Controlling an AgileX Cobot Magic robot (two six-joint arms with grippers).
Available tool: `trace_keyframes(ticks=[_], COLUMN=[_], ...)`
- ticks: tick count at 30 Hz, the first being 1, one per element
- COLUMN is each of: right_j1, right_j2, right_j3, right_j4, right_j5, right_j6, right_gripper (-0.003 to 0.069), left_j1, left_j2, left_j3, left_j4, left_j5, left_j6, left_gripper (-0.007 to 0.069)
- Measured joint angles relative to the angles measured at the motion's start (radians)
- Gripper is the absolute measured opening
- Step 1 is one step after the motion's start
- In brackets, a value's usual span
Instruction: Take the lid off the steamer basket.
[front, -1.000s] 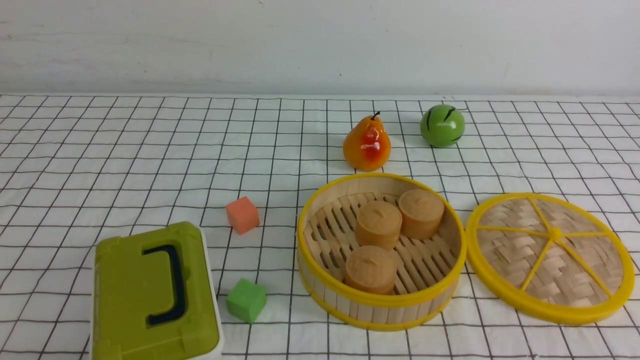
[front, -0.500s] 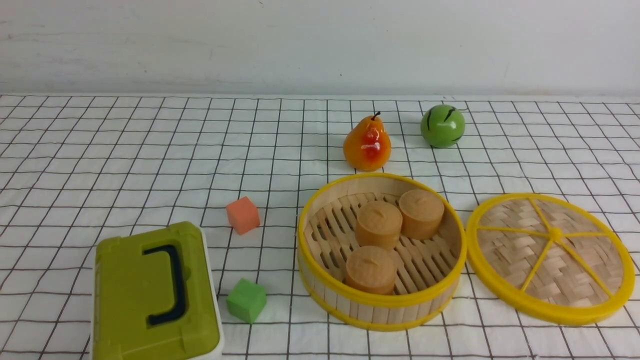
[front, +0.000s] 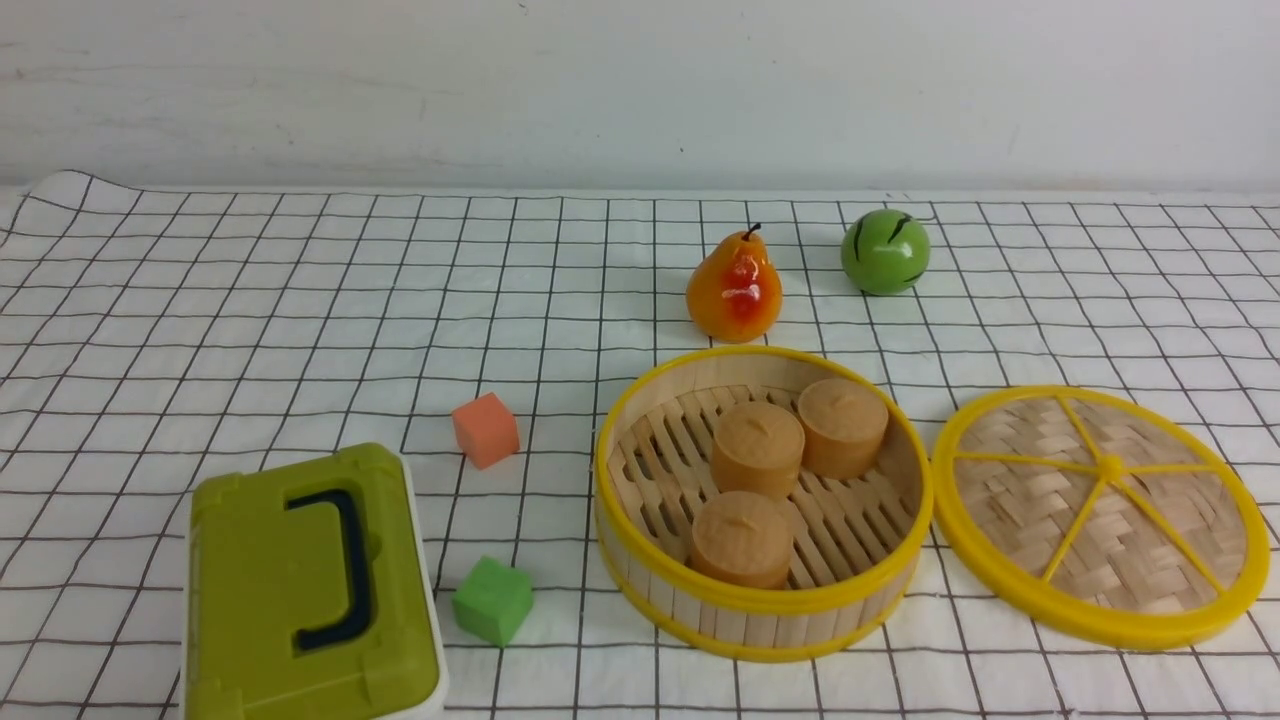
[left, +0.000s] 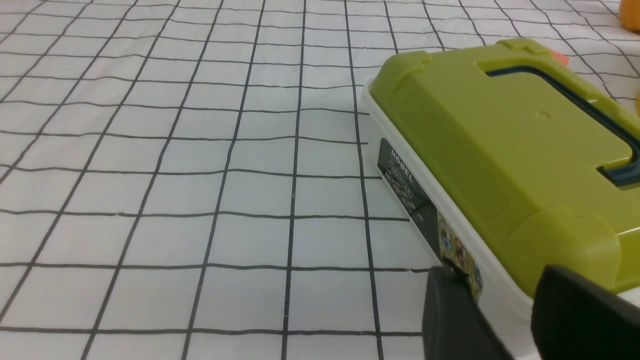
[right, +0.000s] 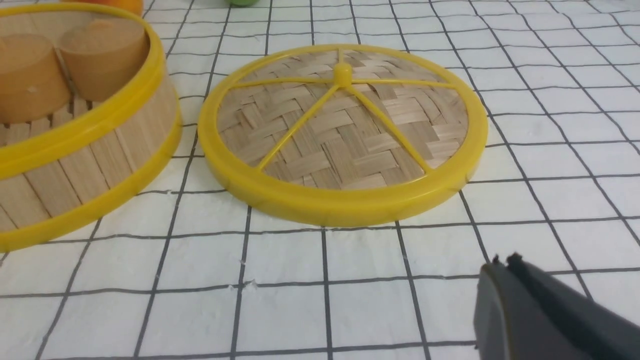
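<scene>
the bench (front: 250, 300) under its white black-gridded cloth has open room across its left and far parts. the olive-green rectangular box (front: 310, 590) sits near the front-left edge. the round bamboo-slat steamer basket with yellow rims (front: 762, 610) stands uncovered, three tan wooden cylinders (front: 757, 447) inside. the flat woven bamboo lid with yellow rim and spokes (front: 1100, 515) lies on the cloth just right of the basket, a narrow gap between them. the right claw (right: 502, 265) is closed, empty, low over bare cloth near the lid's rim. the left claw (left: 500, 295) stands parted by the box's corner – holding nothing.
</scene>
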Motion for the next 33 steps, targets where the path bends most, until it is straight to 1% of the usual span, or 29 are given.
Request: trace_keyframes(ticks=[5, 33], right_j1=[0.0, 0.0], right_j2=[0.0, 0.0], right_j3=[0.0, 0.0], right_j4=[0.019, 0.019], right_j5=[0.0, 0.0], right_j6=[-0.013, -0.019], right_gripper=[-0.0019, 0.0], left_j1=[0.0, 0.0], left_j2=[0.0, 0.0], left_j3=[0.0, 0.0], left_j4=[0.0, 0.0], left_j5=[0.0, 0.0], left_j6=[0.0, 0.0], left_gripper=[0.0239, 0.0239])
